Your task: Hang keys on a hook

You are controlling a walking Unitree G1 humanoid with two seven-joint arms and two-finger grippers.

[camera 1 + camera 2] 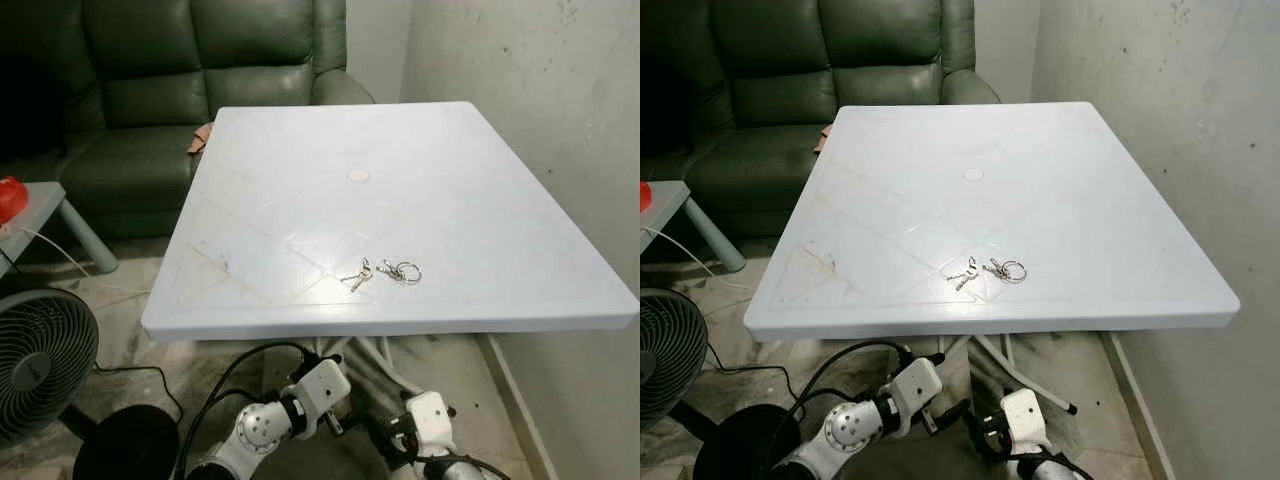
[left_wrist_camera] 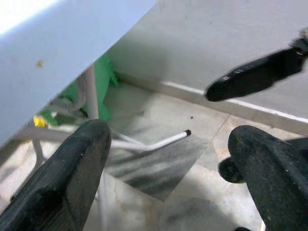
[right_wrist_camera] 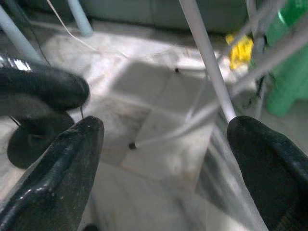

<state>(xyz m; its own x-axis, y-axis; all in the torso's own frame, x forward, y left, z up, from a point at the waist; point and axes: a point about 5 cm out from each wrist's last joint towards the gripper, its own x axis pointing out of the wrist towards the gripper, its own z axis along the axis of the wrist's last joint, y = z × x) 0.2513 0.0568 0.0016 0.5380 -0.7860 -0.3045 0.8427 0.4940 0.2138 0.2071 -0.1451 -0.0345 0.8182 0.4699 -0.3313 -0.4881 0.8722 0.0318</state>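
Nothing done yet. Keys (image 1: 382,272) lie untouched on the white table (image 1: 480,180) near its front edge. Left hand (image 2: 168,163) and right hand (image 3: 163,159) hang low under the table, fingers spread, empty. Pickup and hanging remain.
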